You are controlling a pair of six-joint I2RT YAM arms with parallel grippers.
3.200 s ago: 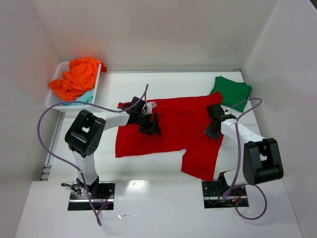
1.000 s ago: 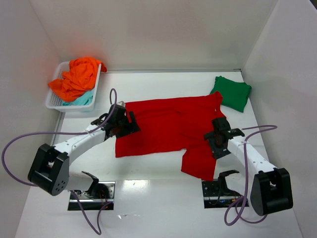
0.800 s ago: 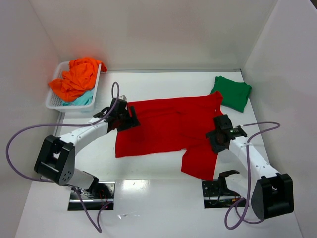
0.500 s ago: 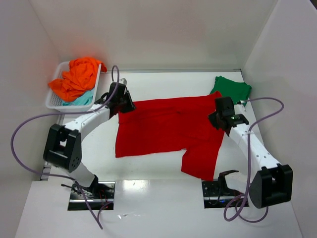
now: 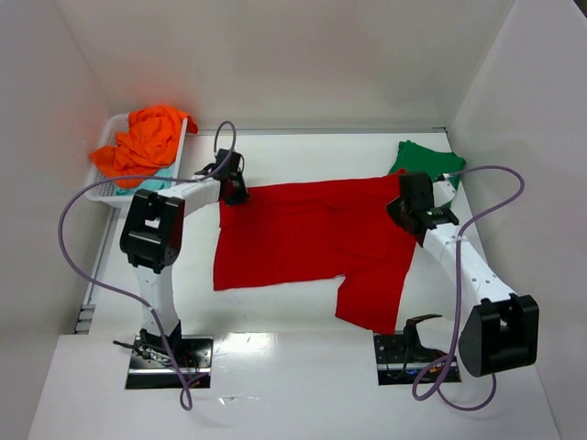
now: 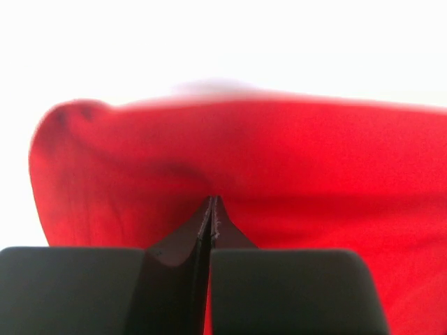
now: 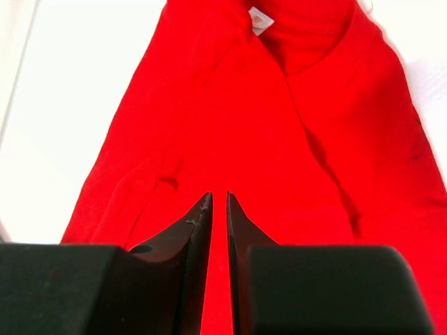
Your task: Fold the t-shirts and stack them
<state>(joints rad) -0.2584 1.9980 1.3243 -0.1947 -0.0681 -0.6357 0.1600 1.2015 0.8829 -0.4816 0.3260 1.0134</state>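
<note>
A: Status, left to right?
B: Upper left: white basket [image 5: 99, 190] with the orange t-shirt [image 5: 142, 142] heaped over the pale teal t-shirt [image 5: 159, 181]. Both unfolded, so they're the queue.
A: Left hand?
B: Left hand [image 6: 211, 199] is at the red t-shirt's upper-left corner. Fingers pressed tight together, tips against the cloth.
A: And the red one?
B: Red t-shirt [image 5: 307, 234] lies spread flat mid-frame on the table [image 5: 303, 158], one part trailing toward lower right. Only the far sleeve side is folded in yet.
A: Right hand?
B: Right hand [image 7: 218, 195] is at the upper-right corner, opposite the left. Fingers nearly together, with red showing in the thin slit between them. In the wrist view that's the shirt lying beyond the fingertips, so no cloth is actually pinched in the slit.
A: Why both on the far edge?
B: My read is a two-corner hold to come. With both far corners taken together, that edge can come toward the near edge as one straight fold.
A: Stack?
B: Dark green t-shirt [image 5: 429, 170] sits folded upper right, just beyond the right hand. It's probably the stack base, kept off the work area.
A: Progress?
B: One of four done, I'd say.
</note>
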